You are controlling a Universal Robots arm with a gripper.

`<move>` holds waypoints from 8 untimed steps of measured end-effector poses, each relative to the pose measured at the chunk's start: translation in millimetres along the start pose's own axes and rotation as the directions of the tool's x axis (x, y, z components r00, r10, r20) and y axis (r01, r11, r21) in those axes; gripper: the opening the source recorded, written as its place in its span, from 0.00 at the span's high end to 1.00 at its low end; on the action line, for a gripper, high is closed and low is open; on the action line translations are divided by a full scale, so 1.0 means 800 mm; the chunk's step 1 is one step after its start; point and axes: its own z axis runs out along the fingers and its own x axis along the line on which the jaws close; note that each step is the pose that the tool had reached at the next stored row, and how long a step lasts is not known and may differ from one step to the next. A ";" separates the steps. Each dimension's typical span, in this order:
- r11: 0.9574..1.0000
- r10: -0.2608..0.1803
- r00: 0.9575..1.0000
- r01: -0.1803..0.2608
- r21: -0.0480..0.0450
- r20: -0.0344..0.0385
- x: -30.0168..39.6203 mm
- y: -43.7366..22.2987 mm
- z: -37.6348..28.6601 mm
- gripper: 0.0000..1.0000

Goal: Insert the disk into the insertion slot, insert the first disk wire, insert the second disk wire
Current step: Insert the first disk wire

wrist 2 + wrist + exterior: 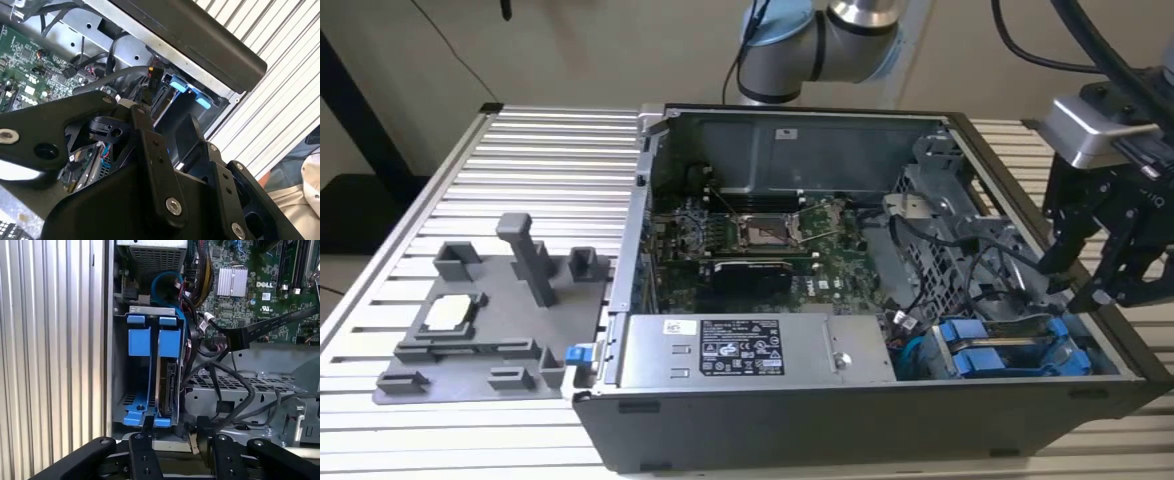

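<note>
First wrist view: disk [168, 382] lies just beyond claw [175, 424].

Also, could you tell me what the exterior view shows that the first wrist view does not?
Exterior view: the grey fixture plate beside the case, and the arm's upper joints. First wrist view: the disk edge-on, seated in the insertion slot. Both: the blue carrier frames, the green motherboard and loose black cables.
</note>
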 end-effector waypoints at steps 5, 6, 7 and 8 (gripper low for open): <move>1.000 -0.005 1.000 0.005 0.000 0.000 -0.0055 -0.0091 0.0054 0.53; 1.000 -0.006 1.000 0.006 0.000 0.000 -0.0067 -0.0106 0.0068 0.53; 1.000 -0.007 1.000 0.007 0.000 0.001 -0.0080 -0.0119 0.0084 0.53; 1.000 -0.009 1.000 0.009 0.000 0.001 -0.0092 -0.0129 0.0099 0.53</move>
